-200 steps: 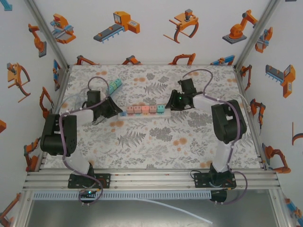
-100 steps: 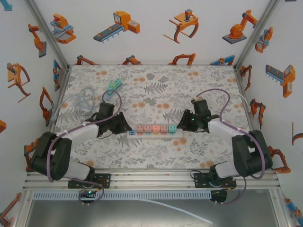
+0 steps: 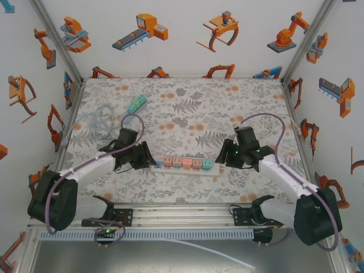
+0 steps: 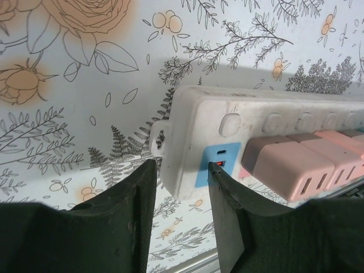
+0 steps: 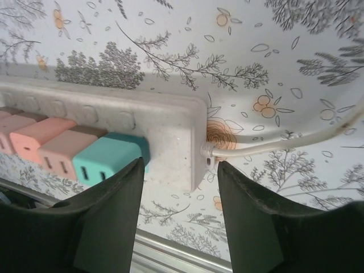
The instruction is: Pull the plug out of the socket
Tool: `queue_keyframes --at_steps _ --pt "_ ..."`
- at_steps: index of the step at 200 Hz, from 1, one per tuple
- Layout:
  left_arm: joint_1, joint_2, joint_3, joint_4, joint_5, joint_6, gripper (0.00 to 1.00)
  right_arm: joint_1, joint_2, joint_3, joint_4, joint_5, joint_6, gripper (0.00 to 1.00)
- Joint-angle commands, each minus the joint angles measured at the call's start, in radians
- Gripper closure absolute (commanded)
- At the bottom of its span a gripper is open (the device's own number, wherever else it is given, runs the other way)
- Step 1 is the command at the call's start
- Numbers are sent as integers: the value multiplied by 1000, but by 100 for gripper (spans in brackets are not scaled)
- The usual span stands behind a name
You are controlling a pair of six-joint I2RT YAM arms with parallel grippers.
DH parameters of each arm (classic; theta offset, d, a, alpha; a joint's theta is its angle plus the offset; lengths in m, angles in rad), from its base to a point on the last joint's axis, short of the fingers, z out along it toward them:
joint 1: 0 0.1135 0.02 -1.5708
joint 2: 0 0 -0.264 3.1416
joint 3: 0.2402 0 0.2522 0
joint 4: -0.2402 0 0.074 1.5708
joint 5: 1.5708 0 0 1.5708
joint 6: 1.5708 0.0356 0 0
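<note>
Left gripper (image 4: 181, 176): lies low over the floral table (image 3: 187, 114). Stands narrowly parted and clamps nothing. Brackets the near corner at the left end of the white power strip (image 4: 199, 122). Overlaps the empty blue socket (image 4: 222, 162) on one side; cannot tell whether touching.

Power strip: rests flat across the middle of the table, between both grippers. Carries four pink plugs (image 3: 177, 162) side by side after the blue socket. Carries one teal plug (image 5: 108, 159) seated in the last socket at the right end.

Right gripper (image 5: 179, 170): stands about half open and holds nothing. Straddles the strip's right end, with the teal plug just beside one finger. Faces the white cable (image 5: 273, 145) running out of the end face past the other finger.
</note>
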Motion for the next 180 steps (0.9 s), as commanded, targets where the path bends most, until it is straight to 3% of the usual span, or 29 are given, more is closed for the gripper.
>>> queue_keyframes --at_steps 1,62,96,114,139,180 --pt "-5 -83 24 -38 -21 16 56 4 -49 99 -58 69 -115 44" --pt "-10 -338 3 -42 -33 102 50 46 -156 128 148 1 -584 37" --pt "-12 -405 -1 -69 -16 143 39 77 -160 54 327 -153 -841 40" --pt "-12 -411 3 -87 -29 155 29 116 -144 40 285 -265 -1083 39" --pt "-12 -410 7 -93 -43 157 15 205 -97 44 173 -286 -1355 35" --pt "-13 -389 7 -88 -32 160 4 253 25 80 79 -298 -1449 34"
